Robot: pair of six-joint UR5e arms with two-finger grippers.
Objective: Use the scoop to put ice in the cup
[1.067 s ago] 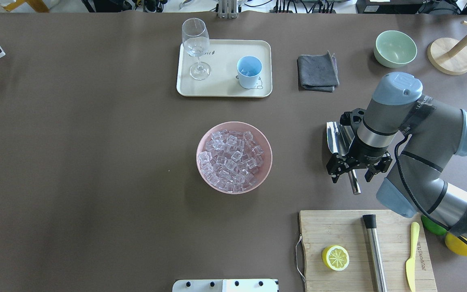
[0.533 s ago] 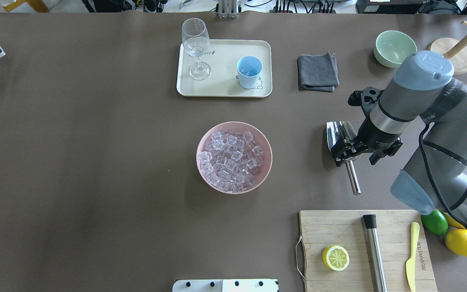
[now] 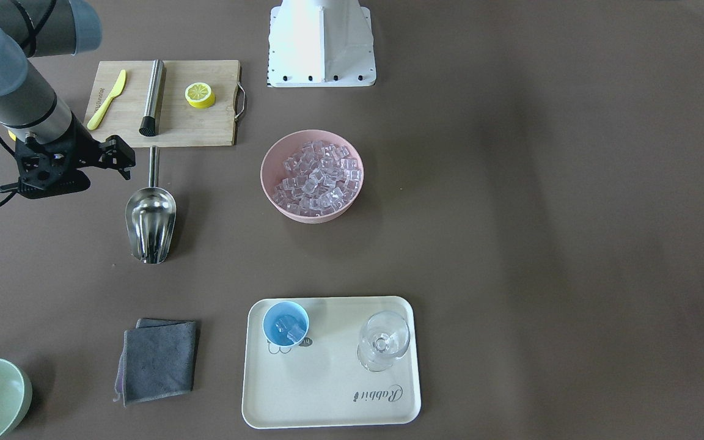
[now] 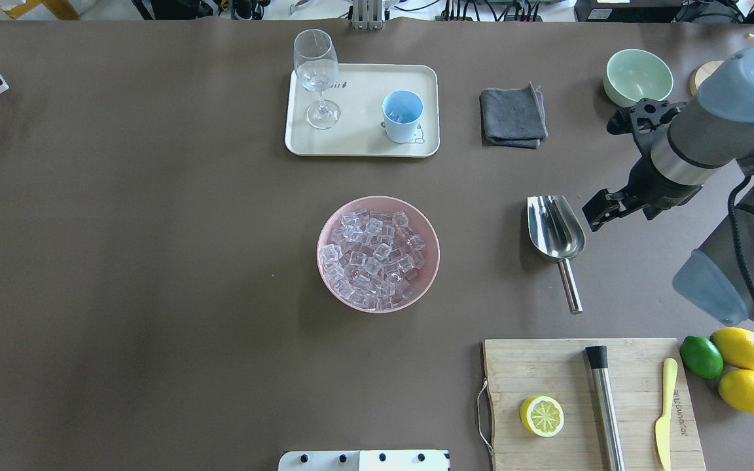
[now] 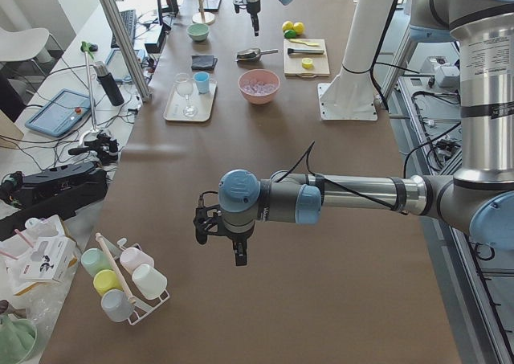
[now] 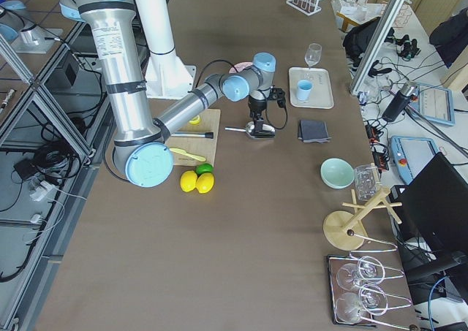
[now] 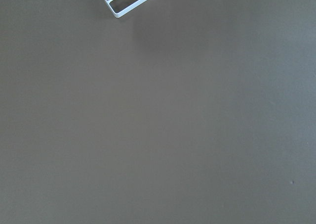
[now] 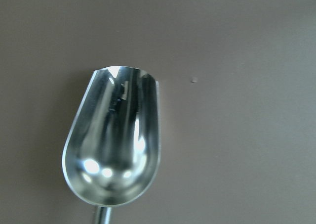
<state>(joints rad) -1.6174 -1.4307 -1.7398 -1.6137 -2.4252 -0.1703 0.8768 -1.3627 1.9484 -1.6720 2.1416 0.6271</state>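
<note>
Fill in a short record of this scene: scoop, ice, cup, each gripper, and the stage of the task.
scoop: lying on the table, trough empty, nothing holding it
ice: heaped in the pink bowl; a few cubes in the cup
cup: upright on the cream tray, beside the wine glass
right gripper: open, empty, apart from the scoop
left gripper: over bare table, far from the ice; open or shut unclear
stage: some ice in the cup, scoop set down

Wine glass (image 4: 316, 73) on tray (image 4: 367, 98) — folded cloth (image 4: 513, 118)
</note>
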